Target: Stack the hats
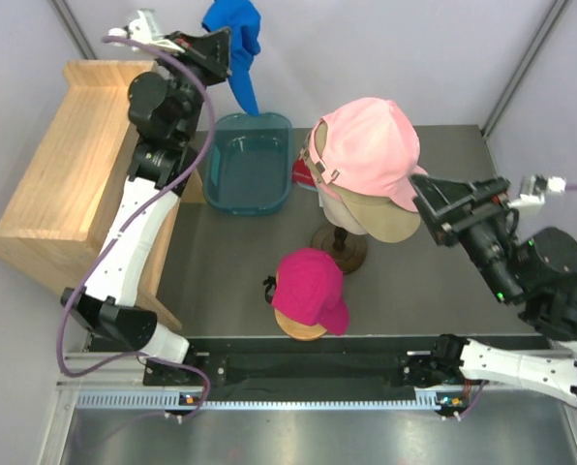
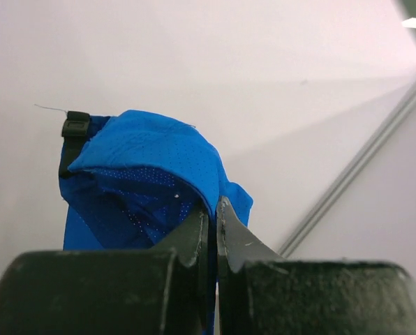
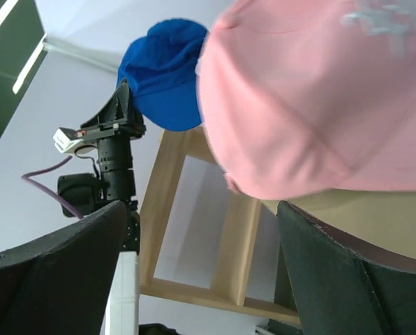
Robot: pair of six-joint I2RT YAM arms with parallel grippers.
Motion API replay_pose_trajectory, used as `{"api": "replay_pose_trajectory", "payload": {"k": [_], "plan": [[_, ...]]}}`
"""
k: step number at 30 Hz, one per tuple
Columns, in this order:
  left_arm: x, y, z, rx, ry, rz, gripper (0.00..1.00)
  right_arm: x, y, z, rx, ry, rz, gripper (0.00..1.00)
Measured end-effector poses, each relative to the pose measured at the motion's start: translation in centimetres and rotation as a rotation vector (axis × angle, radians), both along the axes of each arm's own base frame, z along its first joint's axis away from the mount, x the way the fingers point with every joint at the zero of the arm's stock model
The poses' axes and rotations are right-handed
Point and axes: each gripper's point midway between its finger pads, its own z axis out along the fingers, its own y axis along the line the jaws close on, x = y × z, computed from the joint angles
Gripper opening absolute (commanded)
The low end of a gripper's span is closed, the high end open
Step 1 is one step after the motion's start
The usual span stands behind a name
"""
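My left gripper is raised at the back, shut on the royal blue cap, which hangs from it above the teal bin; in the left wrist view the blue cap is pinched between my fingers. The light pink cap sits on top of the tan cap on the stand; the pink cap also shows in the right wrist view. The magenta cap rests on the wooden ball at the table front. My right gripper is open, just right of the pink and tan caps.
A teal plastic bin stands at the back centre. A wooden shelf unit lines the left side. A round wooden stand base sits under the stacked caps. Walls close the back and sides.
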Motion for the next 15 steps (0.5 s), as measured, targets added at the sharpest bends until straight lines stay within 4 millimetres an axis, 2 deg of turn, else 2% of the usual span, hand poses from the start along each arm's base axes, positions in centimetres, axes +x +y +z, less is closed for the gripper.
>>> {"api": "replay_pose_trajectory", "payload": {"k": [3, 7, 11, 15], "plan": [[-3.3, 0.3, 3.7, -0.101, -0.093, -0.036, 0.0, 0.8, 3.6, 2.9, -0.044, -0.057, 0.058, 0.88], [-7.8, 0.9, 8.2, -0.239, -0.21, -0.097, 0.0, 1.3, 6.4, 4.4, -0.061, -0.114, 0.106, 0.88], [-11.0, 1.3, 10.8, -0.364, -0.293, -0.165, 0.0, 1.4, 8.4, 5.8, -0.027, -0.165, 0.149, 0.88], [-13.5, -0.6, 12.2, -0.444, -0.335, -0.252, 0.0, 1.4, 10.9, 8.1, 0.02, -0.221, 0.206, 0.88]]}}
